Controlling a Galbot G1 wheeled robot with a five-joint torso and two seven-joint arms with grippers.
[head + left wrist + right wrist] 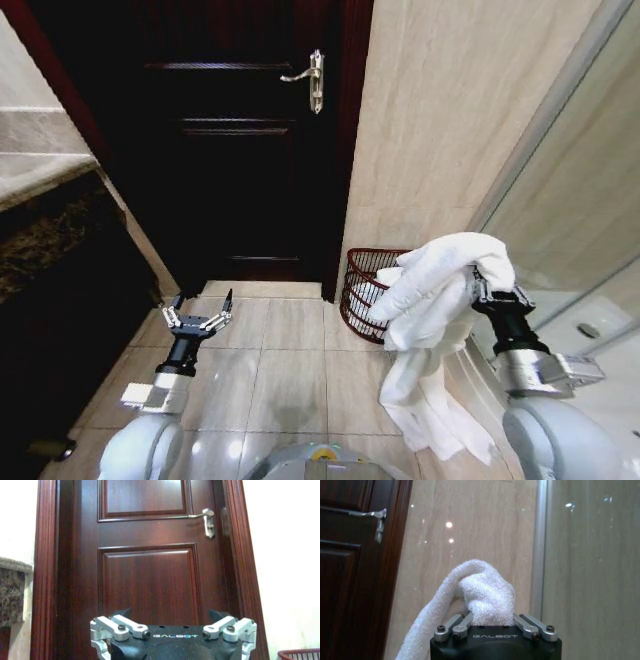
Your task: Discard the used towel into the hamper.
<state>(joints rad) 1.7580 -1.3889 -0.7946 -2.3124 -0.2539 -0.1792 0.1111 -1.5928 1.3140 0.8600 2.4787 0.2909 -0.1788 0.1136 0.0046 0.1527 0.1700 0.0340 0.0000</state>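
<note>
While the towel (437,290) is clenched in the right tool (482,283), it is held up beside the wall, its tail hanging over the floor (280,370). Just behind it, the hamper (362,290) is seen. The left tool (198,309) is kept released, facing the door (230,150).

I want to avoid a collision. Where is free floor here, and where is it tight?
Bare floor tiles lie between the open left end effector, the dark door and the hamper. It is crowded on the right: the towel, gripped by the right end effector, hangs before the hamper, close to the beige wall.
</note>
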